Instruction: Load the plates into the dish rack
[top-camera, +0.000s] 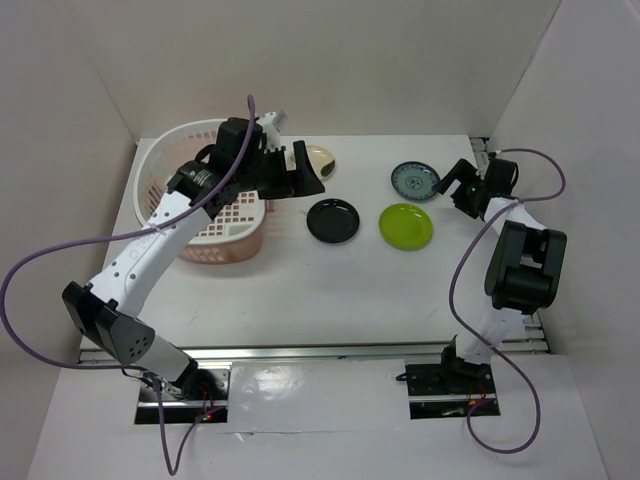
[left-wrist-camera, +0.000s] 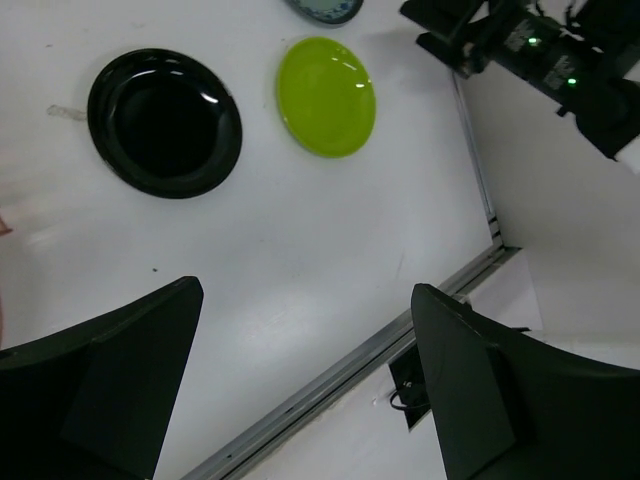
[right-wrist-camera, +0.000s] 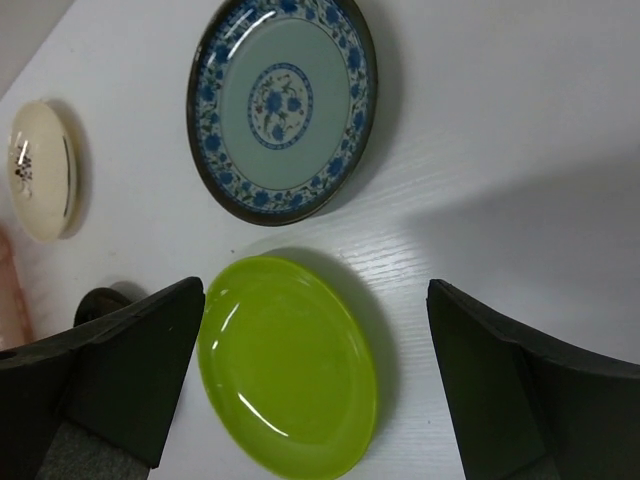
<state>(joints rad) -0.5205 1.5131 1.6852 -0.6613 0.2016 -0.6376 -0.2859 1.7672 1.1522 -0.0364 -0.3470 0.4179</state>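
The white dish rack (top-camera: 205, 150) stands at the back left on its pinkish base. My left gripper (top-camera: 305, 172) hovers open at the rack's right rim, with nothing between its fingers (left-wrist-camera: 305, 300). Just beyond it lies the cream plate (top-camera: 320, 158), partly hidden by the gripper. The black plate (top-camera: 333, 220), the lime green plate (top-camera: 406, 226) and the blue-patterned plate (top-camera: 414, 180) lie flat on the table. My right gripper (top-camera: 458, 187) is open to the right of the blue plate; in its wrist view it (right-wrist-camera: 315, 295) hangs beside the blue plate, clear of the green plate (right-wrist-camera: 288, 385), with the cream plate (right-wrist-camera: 42, 170) farther off.
White walls close in the table at the back and both sides. A metal rail (top-camera: 330, 350) runs along the near edge. Purple cables loop off both arms. The left wrist view shows the black plate (left-wrist-camera: 165, 122), the green plate (left-wrist-camera: 326, 96) and the right arm (left-wrist-camera: 540, 55).
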